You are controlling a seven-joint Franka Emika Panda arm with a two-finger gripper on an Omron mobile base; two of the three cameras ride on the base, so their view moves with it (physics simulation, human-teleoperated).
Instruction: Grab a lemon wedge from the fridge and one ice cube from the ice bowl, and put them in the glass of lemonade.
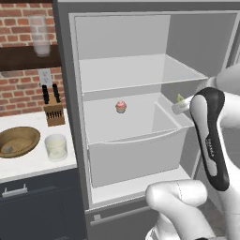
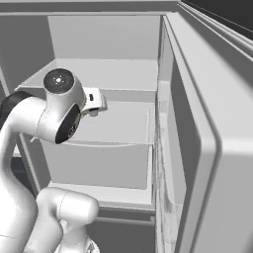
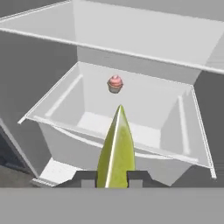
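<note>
The fridge (image 1: 68,93) stands open, its light grey shelves and a drawer (image 3: 52,103) showing. My gripper (image 3: 111,182) is shut on the lemon wedge (image 3: 114,148), a pale yellow-green slice that points up between the fingertips. In the left base view the gripper (image 1: 181,107) hangs at the right side of the fridge interior, above the drawer, with the lemon wedge (image 1: 180,98) poking out of it. On the counter to the left sit the ice bowl (image 1: 21,136), with a small grey ice cube (image 1: 7,149) inside, and the glass of lemonade (image 1: 56,146) beside it.
A pink-topped cupcake (image 1: 121,107) sits at the back of the drawer shelf. The open fridge door (image 2: 197,128) stands close on the right. A knife block (image 1: 54,111) is behind the glass. A frosted glass (image 1: 41,35) stands on the wall shelf.
</note>
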